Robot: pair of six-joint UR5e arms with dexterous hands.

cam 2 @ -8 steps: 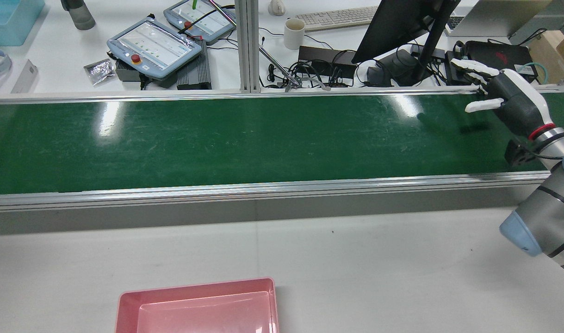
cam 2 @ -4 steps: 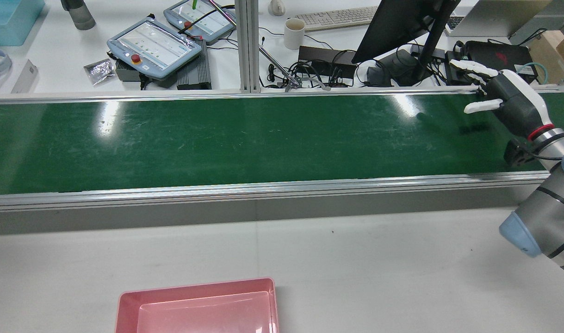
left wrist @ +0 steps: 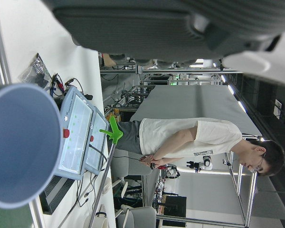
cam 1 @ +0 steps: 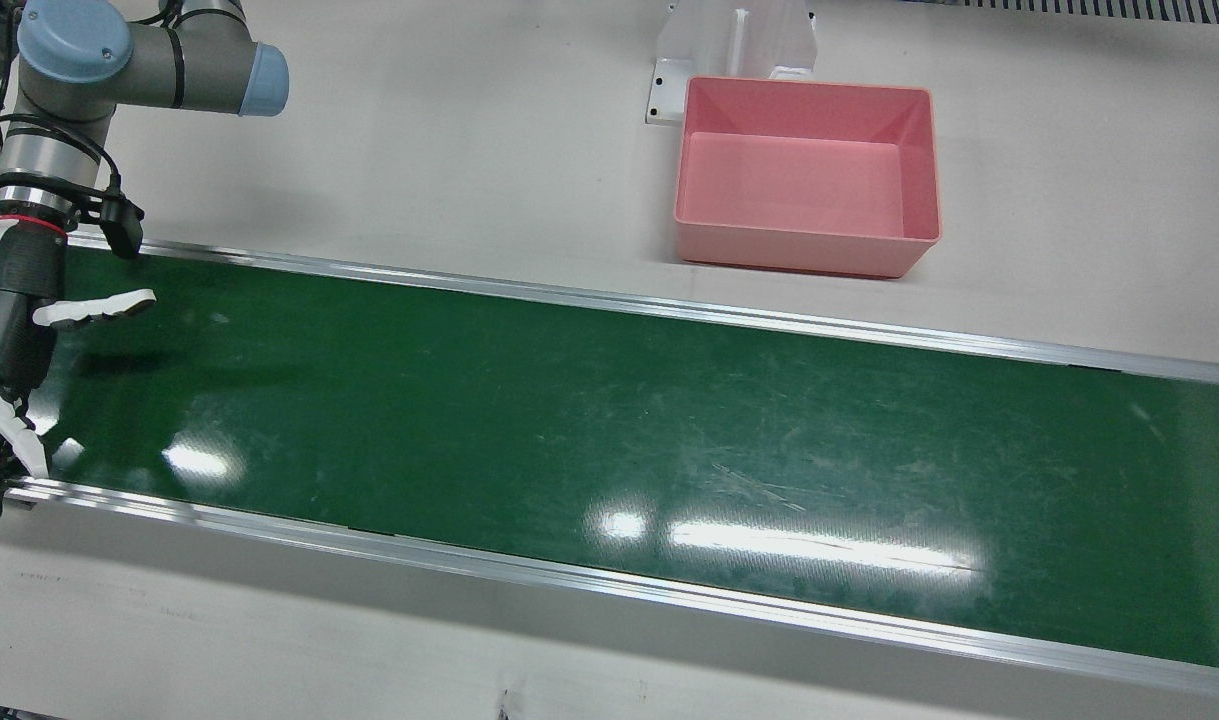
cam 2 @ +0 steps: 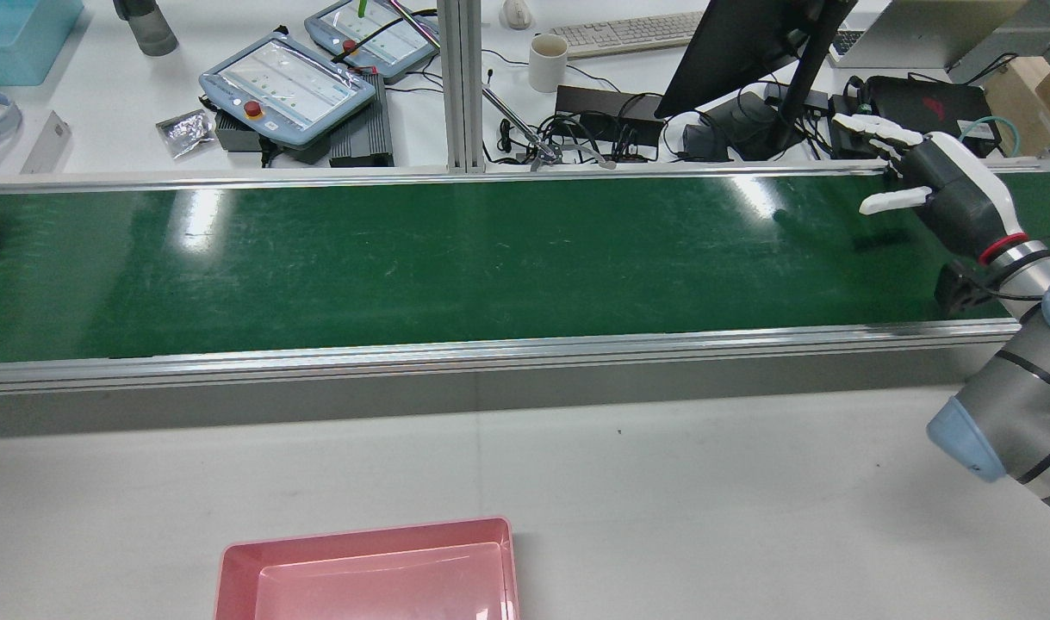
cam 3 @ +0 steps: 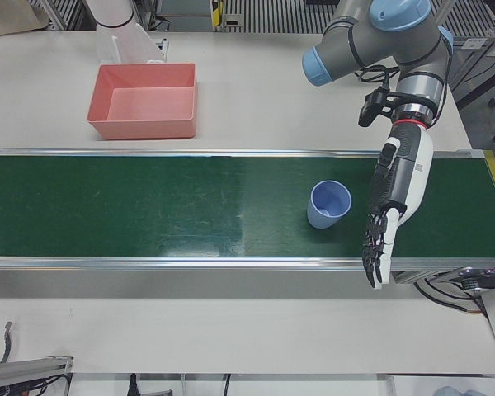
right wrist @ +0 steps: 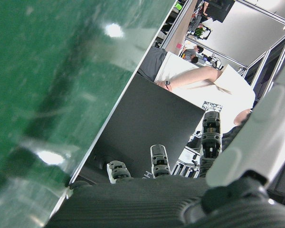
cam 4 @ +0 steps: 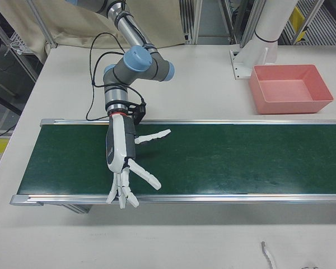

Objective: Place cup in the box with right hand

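Blue plastic, the cup (cam 3: 329, 204) stands upright on the green belt (cam 3: 148, 206) at the left arm's end, mouth up, just beside the left robot hand (cam 3: 388, 214). In the rear view only a sliver of it shows at the far left edge. Your right robot hand (cam 4: 123, 162) is at the opposite end of the belt, well apart from the cup, so my reading is that you are waiting for the belt to bring it over.

To do this well, keep the right robot hand spread and low over the belt, thumb on one side and fingers (cam 4: 123, 196) on the other, so the cup can pass between them. Close around the wall, not the rim, and lift straight before swinging toward the pink box (cam 1: 807, 175) on the counter (cam 1: 469, 130).

The right robot hand is released, holding nothing, pointing across the belt toward its outer rail. The left robot hand hangs fingers-down beside the cup, also grasping nothing.
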